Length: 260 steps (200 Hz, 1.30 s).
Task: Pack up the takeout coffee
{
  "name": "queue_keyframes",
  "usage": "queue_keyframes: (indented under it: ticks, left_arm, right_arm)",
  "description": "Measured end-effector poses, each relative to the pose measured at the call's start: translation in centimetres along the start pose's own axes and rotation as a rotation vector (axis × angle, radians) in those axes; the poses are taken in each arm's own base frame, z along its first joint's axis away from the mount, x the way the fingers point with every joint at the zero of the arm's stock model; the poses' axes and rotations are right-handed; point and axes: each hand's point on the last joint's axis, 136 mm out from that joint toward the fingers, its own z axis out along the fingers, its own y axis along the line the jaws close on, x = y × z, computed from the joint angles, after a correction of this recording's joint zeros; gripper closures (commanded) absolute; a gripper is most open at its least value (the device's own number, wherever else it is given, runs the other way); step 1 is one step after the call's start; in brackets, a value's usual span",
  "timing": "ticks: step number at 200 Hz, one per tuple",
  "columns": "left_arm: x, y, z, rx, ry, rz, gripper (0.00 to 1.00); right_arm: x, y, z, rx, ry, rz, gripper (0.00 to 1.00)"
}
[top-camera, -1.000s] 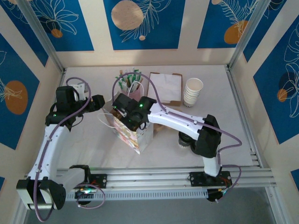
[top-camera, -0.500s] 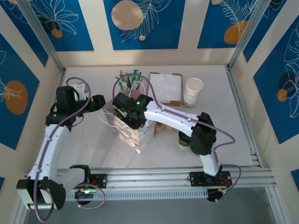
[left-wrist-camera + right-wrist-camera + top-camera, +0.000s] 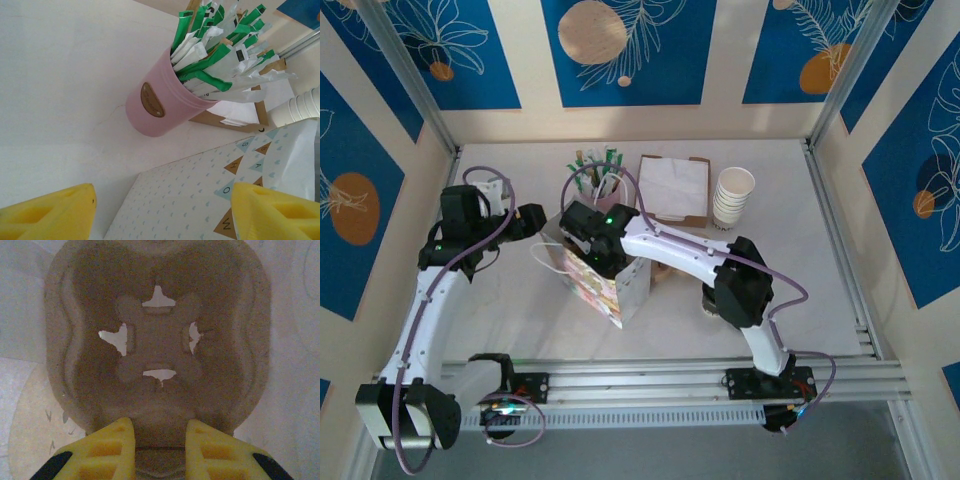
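My right gripper [image 3: 160, 450] is shut on the near rim of a brown pulp cup carrier [image 3: 158, 335], whose four holes hold nothing. In the top view that gripper [image 3: 592, 250] reaches down into the mouth of a patterned paper bag [image 3: 612, 292] at mid-table. My left gripper [image 3: 532, 222] stands open just left of the bag, its yellow fingers [image 3: 47, 212] spread over the bag's side panel [image 3: 190, 195]. The takeout coffee [image 3: 706, 303] stands right of the bag, its black lid mostly hidden under my right arm's elbow.
A pink cup of green and white sachets [image 3: 600, 182] [image 3: 157, 107] stands behind the bag. A brown tray of napkins [image 3: 675, 190] and a stack of lidless white paper cups [image 3: 733, 197] sit at the back right. Metal rails line the table's edges.
My right arm's elbow has swung left toward the bag, and its gripper has moved deeper into the bag's mouth. The left arm has stayed still.
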Motion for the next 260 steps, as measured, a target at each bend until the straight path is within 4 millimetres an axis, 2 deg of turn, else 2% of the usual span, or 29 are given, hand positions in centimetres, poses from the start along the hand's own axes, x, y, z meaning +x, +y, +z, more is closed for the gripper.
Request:
queue_keyframes:
  ticks: [60, 76, 90, 105, 121, 159, 194, 211, 237, 260]
  left_arm:
    - [0.0, 0.0, 0.0, 0.0, 0.0, 0.0, 0.28]
    - [0.0, 0.0, 0.0, 0.0, 0.0, 0.0, 0.28]
    - [0.0, 0.0, 0.0, 0.0, 0.0, 0.0, 0.28]
    - [0.0, 0.0, 0.0, 0.0, 0.0, 0.0, 0.28]
    - [0.0, 0.0, 0.0, 0.0, 0.0, 0.0, 0.28]
    - [0.0, 0.0, 0.0, 0.0, 0.0, -0.001, 0.28]
    - [0.0, 0.0, 0.0, -0.001, 0.001, -0.001, 0.28]
    - [0.0, 0.0, 0.0, -0.001, 0.0, -0.001, 0.28]
    - [0.0, 0.1, 0.1, -0.001, -0.001, 0.0, 0.28]
    - [0.0, 0.0, 0.0, 0.0, -0.005, 0.002, 0.28]
  right_arm:
    - [-0.2, 0.1, 0.6, -0.001, -0.007, 0.011, 0.81]
    - [-0.2, 0.1, 0.6, -0.001, -0.009, 0.019, 0.66]
    - [-0.2, 0.0, 0.6, 0.0, -0.009, 0.028, 0.58]
    - [-0.2, 0.0, 0.6, 0.003, -0.01, 0.033, 0.54]
    - [-0.3, 0.0, 0.6, 0.004, -0.012, 0.036, 0.47]
    - [-0.5, -0.2, -0.2, 0.01, -0.032, 0.037, 0.45]
    - [-1.3, -0.1, -2.3, 0.012, -0.083, 0.033, 0.46]
    - [-1.8, 0.0, -3.7, 0.011, -0.117, 0.029, 0.5]
    - [-3.0, 0.0, -7.0, 0.024, -0.205, 0.025, 0.53]
    - [-3.7, 0.2, -10.9, 0.018, -0.298, 0.024, 0.54]
